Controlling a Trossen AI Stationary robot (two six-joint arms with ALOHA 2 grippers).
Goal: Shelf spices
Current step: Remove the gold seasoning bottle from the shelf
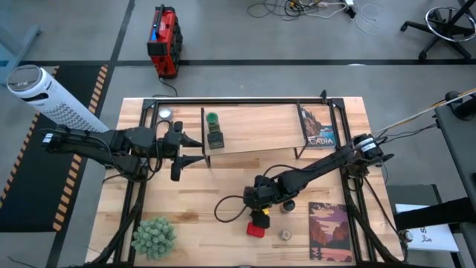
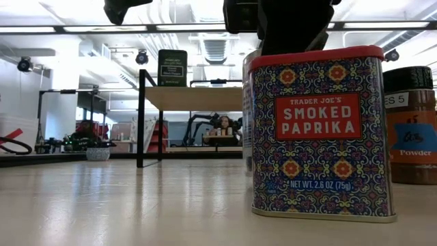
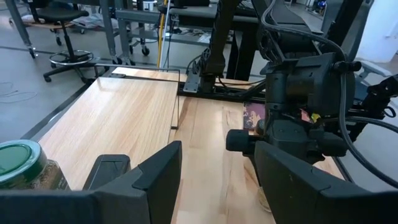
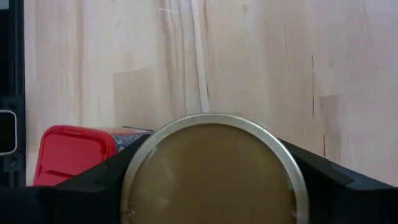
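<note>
Fingers of the right gripper [image 4: 211, 186] flank the tan cylinder [image 4: 211, 171], just beside the red square tin [image 1: 256, 229] on the table [image 1: 193, 193], while the left gripper [image 1: 195, 150] hangs part-open, empty, near the shelf [image 1: 253, 130].

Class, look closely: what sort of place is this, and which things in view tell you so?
Probably a robotics lab or workshop: cables trail across a grey floor, a rolling office chair stands by metal-framed benches, and another robot arm sits on a far table.
</note>
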